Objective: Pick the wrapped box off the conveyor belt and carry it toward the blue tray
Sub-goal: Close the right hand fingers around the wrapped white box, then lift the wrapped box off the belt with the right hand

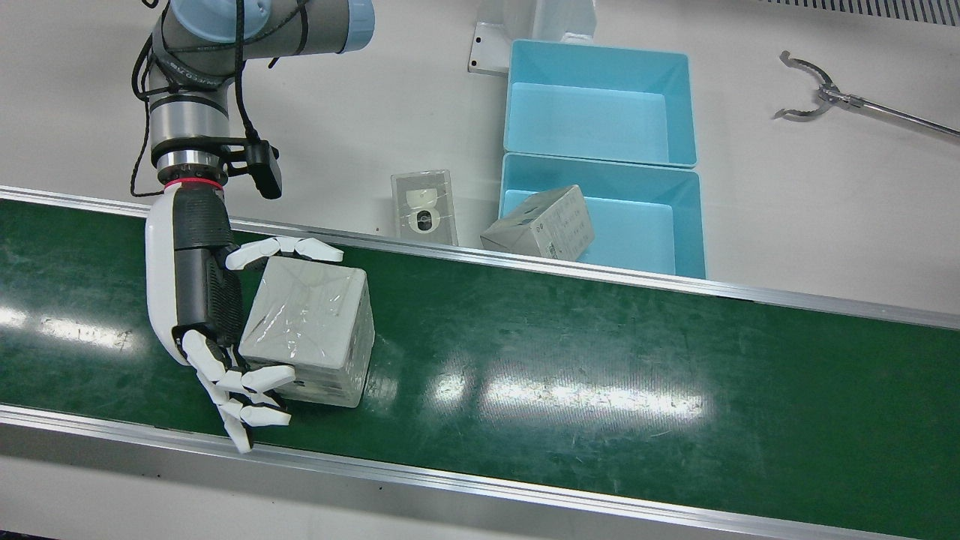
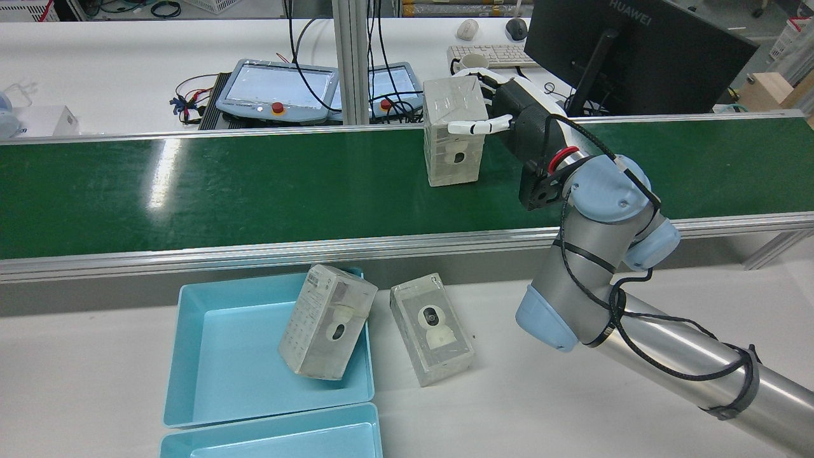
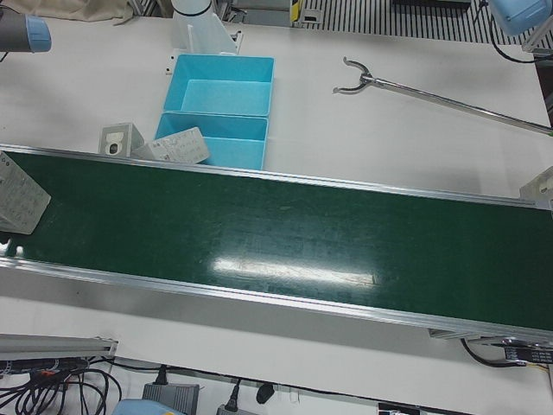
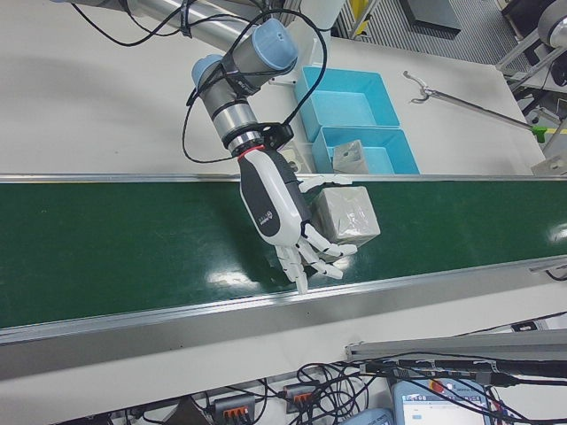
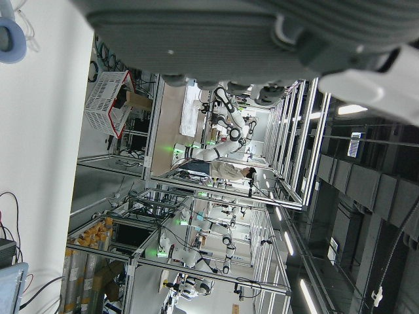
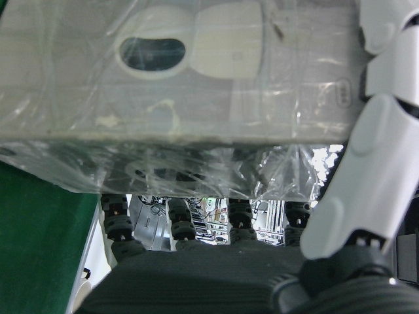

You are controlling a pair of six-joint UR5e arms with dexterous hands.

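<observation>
In the front view the right hand reaches over the green conveyor belt and grips the wrapped box: one finger lies along the box's far edge and more fingers curl over its near edge, so the box sits against the palm. Past the box, beyond the belt's far rail, a blue tray on the white bench has a second box leaning on its rim, and a third box lies flat just beside it. In the rear view the right hand holds the wrapped box upright on the belt, with one finger across its side. In the left-front view only a corner of the wrapped box shows at the picture's edge. In the right-front view the right hand clasps the wrapped box from the side. The left hand view shows mostly the room beyond, with only a grey part of the left hand at the top; I cannot tell how its fingers are. In the right hand view the wrapped box fills the picture right above the palm.
</observation>
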